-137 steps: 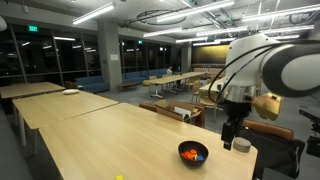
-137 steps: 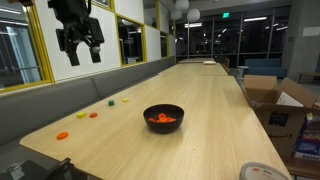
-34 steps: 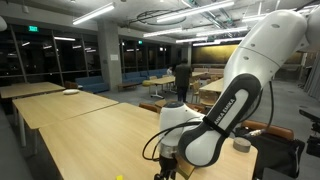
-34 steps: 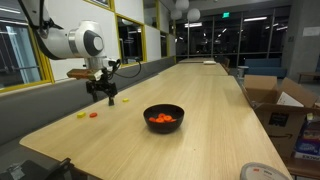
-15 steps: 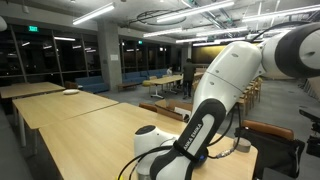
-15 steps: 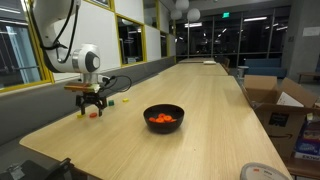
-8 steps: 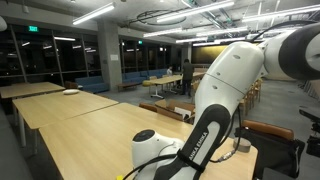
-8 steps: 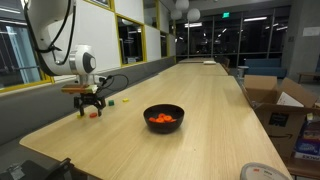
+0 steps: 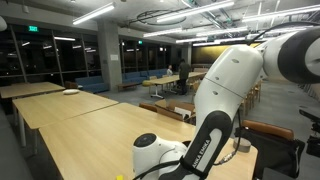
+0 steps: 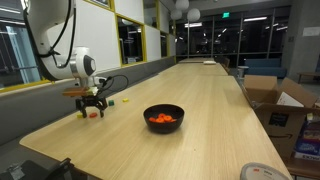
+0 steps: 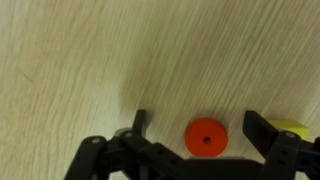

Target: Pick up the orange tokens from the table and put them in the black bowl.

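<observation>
In an exterior view the arm point(image 9: 215, 110) blocks much of the counter point(image 9: 70, 125). The wrist view shows the claw point(image 11: 200, 125) spread, an orange token point(image 11: 206, 138) between its fingers point(image 11: 138, 124) — a yellow piece point(image 11: 292, 128), cut off, at three o'clock. The black bowl point(image 10: 164, 117), seemingly holding orange pieces point(image 10: 161, 119), shows in an exterior view.

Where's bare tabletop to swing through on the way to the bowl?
Bare: the table strip between gripper and black bowl, and the long stretch beyond the bowl. Crowded: under the gripper, an orange token with a yellow piece beside it.
</observation>
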Available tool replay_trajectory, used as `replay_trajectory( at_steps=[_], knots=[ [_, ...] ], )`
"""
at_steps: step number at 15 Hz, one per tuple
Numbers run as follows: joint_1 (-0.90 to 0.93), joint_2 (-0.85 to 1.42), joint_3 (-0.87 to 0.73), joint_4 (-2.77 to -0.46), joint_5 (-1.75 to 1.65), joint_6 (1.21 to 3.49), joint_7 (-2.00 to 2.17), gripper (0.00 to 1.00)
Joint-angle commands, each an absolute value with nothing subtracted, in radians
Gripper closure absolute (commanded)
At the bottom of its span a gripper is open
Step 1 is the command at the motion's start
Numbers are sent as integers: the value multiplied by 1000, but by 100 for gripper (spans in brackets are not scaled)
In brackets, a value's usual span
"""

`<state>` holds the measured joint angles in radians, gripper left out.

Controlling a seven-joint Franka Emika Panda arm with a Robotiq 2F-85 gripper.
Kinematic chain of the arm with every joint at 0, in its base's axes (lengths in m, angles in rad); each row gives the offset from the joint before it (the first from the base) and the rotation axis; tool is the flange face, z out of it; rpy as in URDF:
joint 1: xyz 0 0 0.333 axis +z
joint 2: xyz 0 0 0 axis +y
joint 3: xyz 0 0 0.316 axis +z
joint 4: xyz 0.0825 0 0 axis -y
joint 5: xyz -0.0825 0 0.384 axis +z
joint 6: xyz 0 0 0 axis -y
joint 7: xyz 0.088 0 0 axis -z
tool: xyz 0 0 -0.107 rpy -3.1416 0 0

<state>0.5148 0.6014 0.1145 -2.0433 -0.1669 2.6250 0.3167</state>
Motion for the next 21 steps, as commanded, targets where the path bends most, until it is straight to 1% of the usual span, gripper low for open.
replay_trajectory(
  at_steps=[1,9,10,11,12,13,18,19,20,21],
  knots=[
    [532,593,99,-2053,-185,2676,348,0],
    [552,593,78,-2057,-194,2703,359,0],
    [558,594,71,-2057,-202,2704,361,25],
    [564,594,65,-2057,-209,2703,364,25],
    [568,594,60,-2057,-215,2704,366,32],
    [571,592,56,-2057,-217,2704,367,42],
    [582,578,42,-2058,-226,2702,375,79],
    [583,568,38,-2063,-228,2699,378,79],
    [588,556,24,-2072,-235,2694,390,76],
    [589,542,7,-2088,-244,2699,403,76]
  ],
)
